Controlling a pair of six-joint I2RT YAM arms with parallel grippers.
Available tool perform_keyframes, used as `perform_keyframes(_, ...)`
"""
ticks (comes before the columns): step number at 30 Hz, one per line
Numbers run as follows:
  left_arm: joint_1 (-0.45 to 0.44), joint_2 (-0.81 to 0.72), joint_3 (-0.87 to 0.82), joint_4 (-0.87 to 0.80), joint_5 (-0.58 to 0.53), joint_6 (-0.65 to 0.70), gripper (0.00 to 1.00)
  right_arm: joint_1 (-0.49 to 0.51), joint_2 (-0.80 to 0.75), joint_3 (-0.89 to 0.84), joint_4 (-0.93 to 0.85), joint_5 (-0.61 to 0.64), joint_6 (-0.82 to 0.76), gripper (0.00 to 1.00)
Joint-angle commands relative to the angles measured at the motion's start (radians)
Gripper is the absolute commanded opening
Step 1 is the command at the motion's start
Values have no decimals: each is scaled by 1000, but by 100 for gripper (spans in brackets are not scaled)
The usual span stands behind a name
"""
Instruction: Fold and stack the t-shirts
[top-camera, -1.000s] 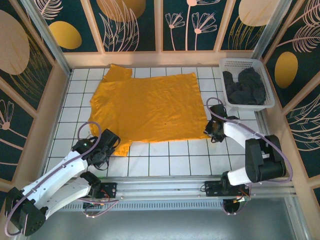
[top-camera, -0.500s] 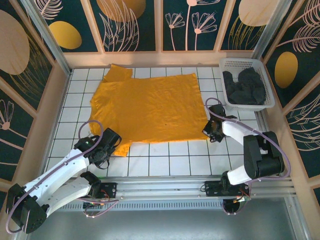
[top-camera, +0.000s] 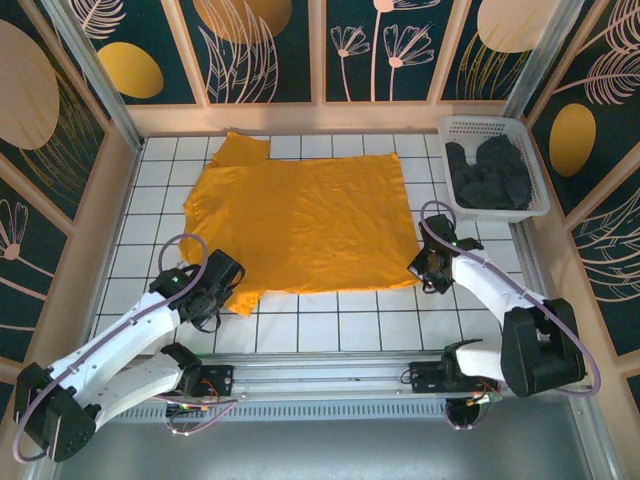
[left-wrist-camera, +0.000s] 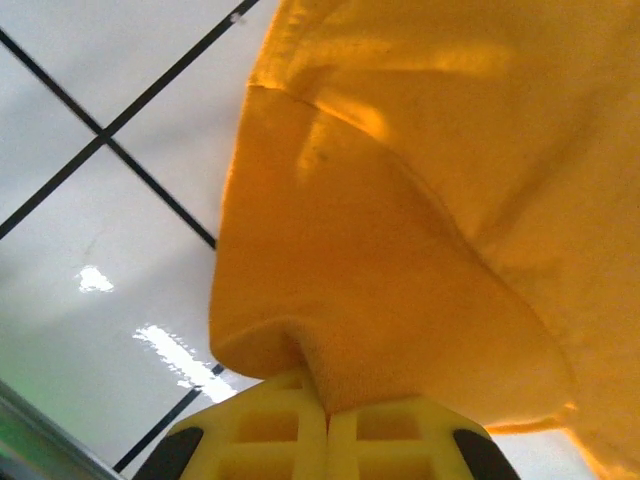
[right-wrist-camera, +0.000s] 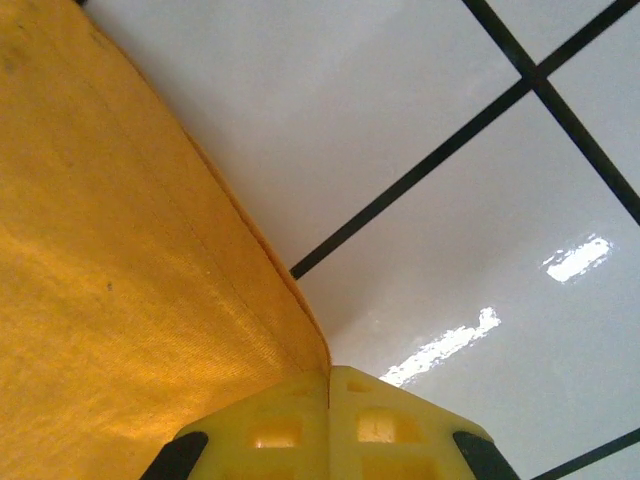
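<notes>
Change since a second ago: the mustard t-shirt (top-camera: 300, 225) has shifted slightly to the near right. Its near-right corner now sits further right and its far-left sleeve lies slightly further from the far wall. The right arm's elbow has swung nearer.
Right gripper (right-wrist-camera: 328, 385): it has closed and is now clenched on the shirt's near-right corner, with the hem pinched between the yellow pads just above the tiles.
Left gripper (left-wrist-camera: 327, 405): clenched on the near-left corner, with cloth bunched and puckered at the pads.
Shirt position: spread mostly flat on the middle of the white tiled table (top-camera: 340, 325), between the two grippers.
Dark t-shirts (top-camera: 490, 172): heaped in the white basket (top-camera: 480, 123) at the far right, apart from both grippers.
</notes>
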Motion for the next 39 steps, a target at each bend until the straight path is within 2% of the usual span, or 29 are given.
perform_keyframes(1,58,43,37,84,-5,74,0,3,54,74,-38,9,27,0)
perform_keyframes(7,282,148,127,349,119,290,0,-13,185,237,-3,-25,25,0)
perform_keyframes(11,338,312,285,392,135,446,0,-29,273,346,2,-34,34,0)
perform_keyframes(16,396,436,433,422,128,553,0,-52,356,453,17,-31,49,0)
perform_keyframes(21,414,555,545,427,107,650,0,-58,449,550,23,-34,52,0)
perform_keyframes(26,434,615,577,441,78,702,0,-65,531,629,27,-34,43,0)
perform_keyframes(39,443,727,635,476,44,747,0,-81,636,713,23,-19,34,0)
